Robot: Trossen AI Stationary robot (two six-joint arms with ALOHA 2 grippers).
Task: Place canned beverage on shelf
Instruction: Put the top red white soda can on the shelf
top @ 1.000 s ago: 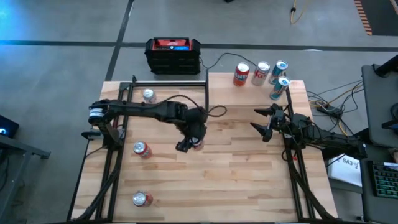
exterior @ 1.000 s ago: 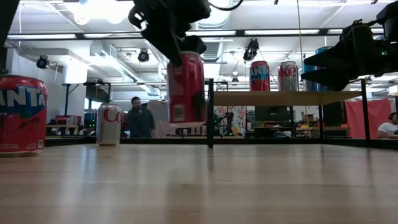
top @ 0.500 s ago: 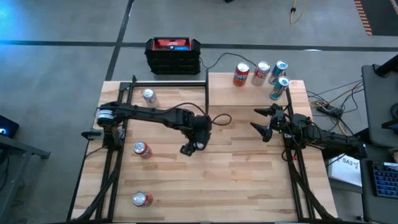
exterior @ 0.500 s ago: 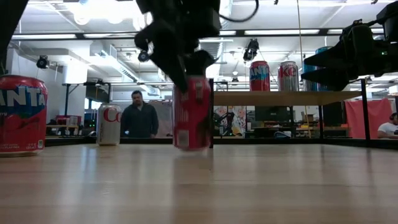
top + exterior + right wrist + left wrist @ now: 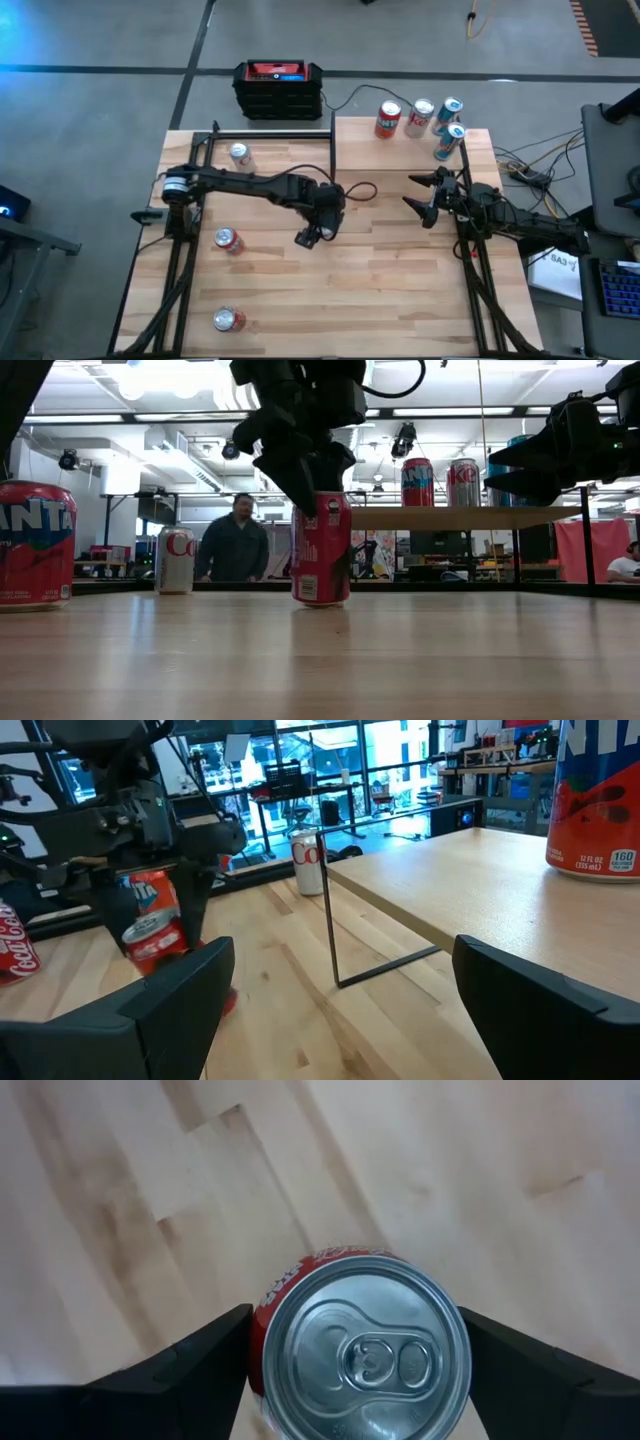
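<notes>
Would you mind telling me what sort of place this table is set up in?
Most likely a robotics lab or workshop: bare concrete floor, loose cables beside the table, ceiling strip lights, and a person at workbenches behind.

Bright white ceiling lights (image 5: 160, 375) shine from above and glare hard in the low view. The desk (image 5: 380, 270) is lit evenly, with only soft shadows under the arms. A blue glow (image 5: 20, 30) spills onto the floor at one corner. The person (image 5: 237, 545) far behind looks blurry. Close up, the can (image 5: 362, 1352) top is sharp and shiny, while the dark fingers (image 5: 170, 1375) beside it look soft.
</notes>
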